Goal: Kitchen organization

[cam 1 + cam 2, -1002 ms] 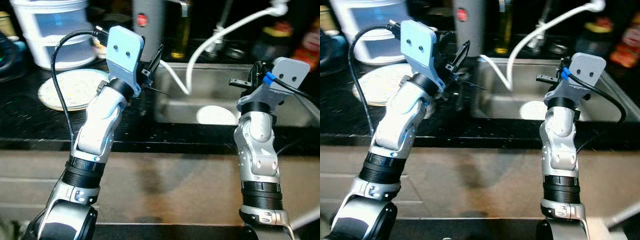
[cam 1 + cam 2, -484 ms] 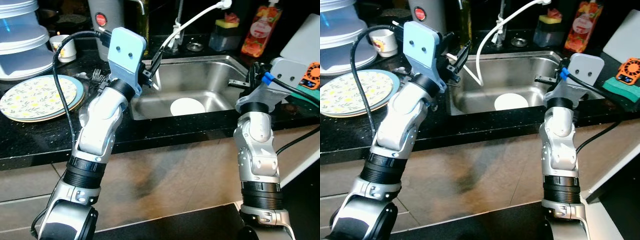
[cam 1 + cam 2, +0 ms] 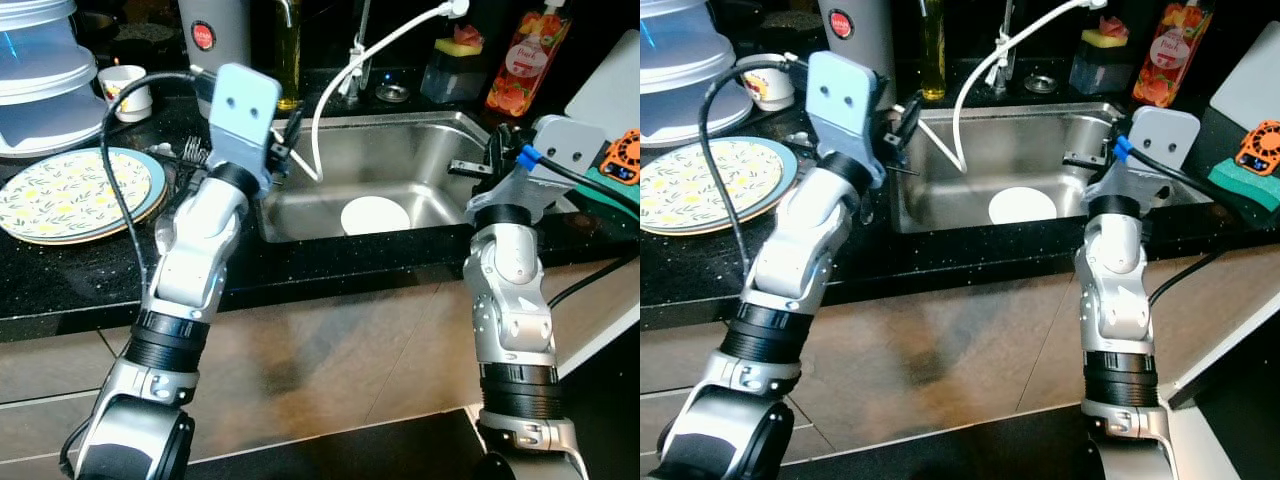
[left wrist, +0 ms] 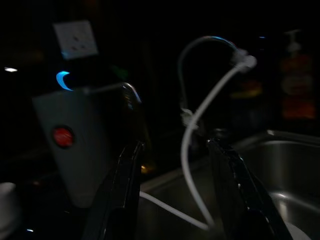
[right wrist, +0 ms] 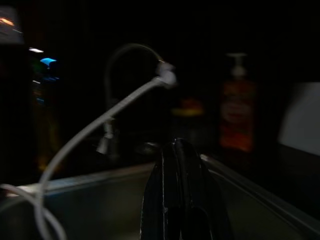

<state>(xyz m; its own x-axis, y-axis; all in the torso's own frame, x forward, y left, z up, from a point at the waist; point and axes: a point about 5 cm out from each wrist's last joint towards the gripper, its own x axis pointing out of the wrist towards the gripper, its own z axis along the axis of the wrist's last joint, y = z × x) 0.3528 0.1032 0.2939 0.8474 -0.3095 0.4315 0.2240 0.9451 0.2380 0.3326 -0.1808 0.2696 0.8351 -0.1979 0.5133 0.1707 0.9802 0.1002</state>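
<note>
**At the sink, both arms raised**

Left eye view: black speckled counter (image 3: 60, 270) around a steel sink (image 3: 420, 150), with a white plate (image 3: 375, 215) flat on the basin floor. White hose (image 3: 335, 90) looping from the tap into the basin. Patterned plate (image 3: 70, 192) on the counter, out beyond the left gripper (image 3: 283, 140), with a cup (image 3: 128, 88) and a grey canister (image 3: 212, 40) further back. Red bottle (image 3: 527, 60) behind the sink, past the right gripper (image 3: 478, 168). Tan tiled floor below.

Right eye view: same layout, with a green sponge (image 3: 1245, 185) and an orange item on the counter outside the right gripper.

Left wrist view: dim; fingers (image 4: 125, 195) spread apart and empty, hose and sink edge between and beyond them, canister just outside one finger.

Right wrist view: dim; fingers (image 5: 175, 200) pressed together on nothing, hose and bottle ahead.

Against half a second ago: left gripper slightly lower and nearer the sink's corner; whole scene barely shifted; white plate unmoved.
</note>
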